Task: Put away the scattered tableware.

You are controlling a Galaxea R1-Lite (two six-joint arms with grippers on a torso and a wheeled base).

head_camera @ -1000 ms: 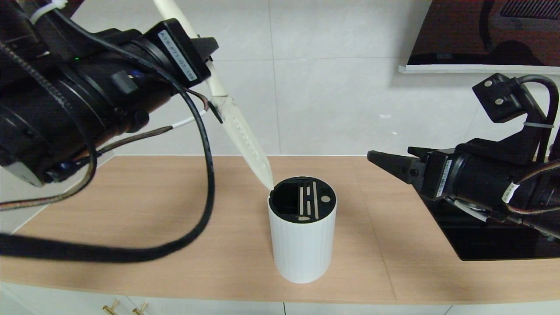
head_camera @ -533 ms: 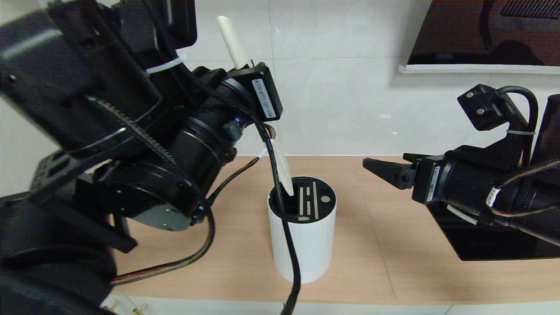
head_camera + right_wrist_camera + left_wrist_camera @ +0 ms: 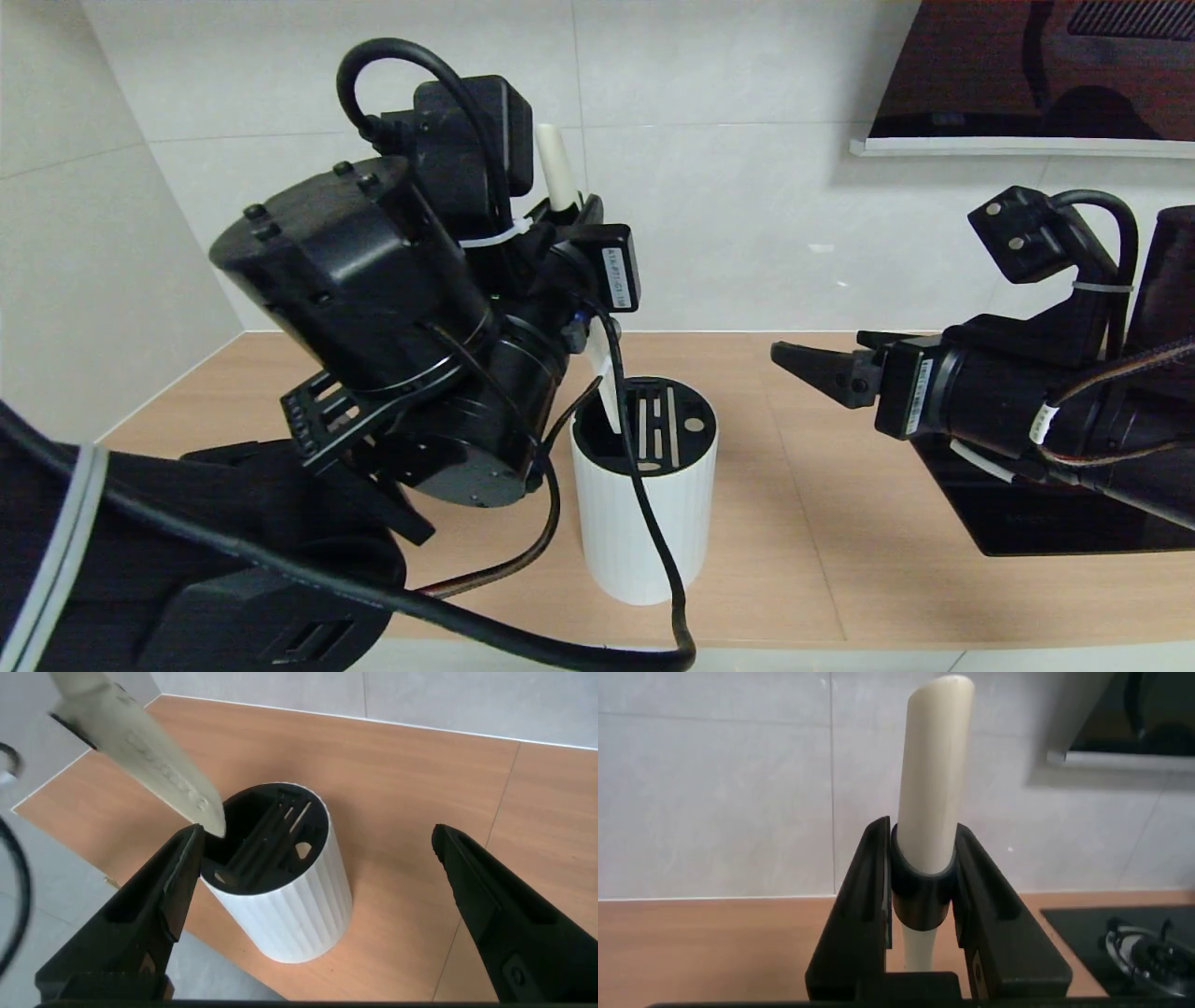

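We see the left gripper [image 3: 923,873] clamping a cream knife [image 3: 932,775], tip at the white ribbed cylindrical holder [image 3: 644,513] near the front edge of the wooden countertop [image 3: 840,560]; right gripper [image 3: 316,835] gapes wide.

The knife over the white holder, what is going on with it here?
The left claw grips a cream knife by its handle, blade pointing down, with the tip at the large opening in the top of the white knife holder on the wooden counter. The right claw is open and holds nothing, beside the holder.
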